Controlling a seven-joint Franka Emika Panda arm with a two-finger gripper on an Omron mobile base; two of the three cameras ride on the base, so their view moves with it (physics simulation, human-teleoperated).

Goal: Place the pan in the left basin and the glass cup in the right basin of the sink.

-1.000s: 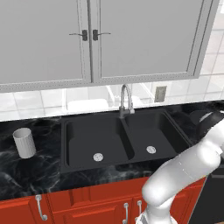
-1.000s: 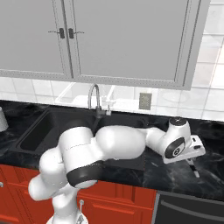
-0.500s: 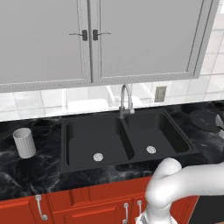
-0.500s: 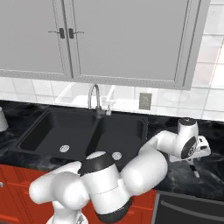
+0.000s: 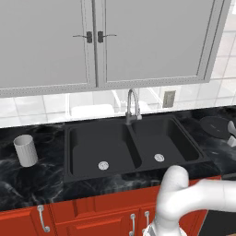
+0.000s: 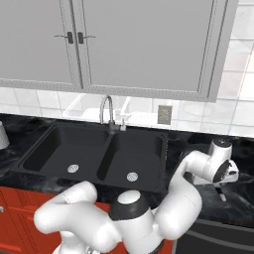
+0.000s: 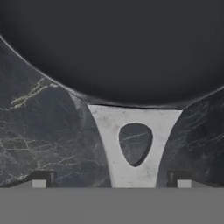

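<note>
Pan [image 7: 122,48], flat, round and black, lies near the surface's right edge, its pale handle base between the spread, empty tool [image 7: 111,177]. Lower straight, then clamp the handle squarely.

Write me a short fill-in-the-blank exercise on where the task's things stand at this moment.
1. The pale translucent glass cup stands on the black marble counter to the ____ of the matte black double sink.
2. The flat black frying pan lies on the counter, to the sink's ____.
3. Both basins are ____.
4. The gripper has its jaws ____ on either side of the pan's handle.

Missing words: left; right; empty; open
</note>
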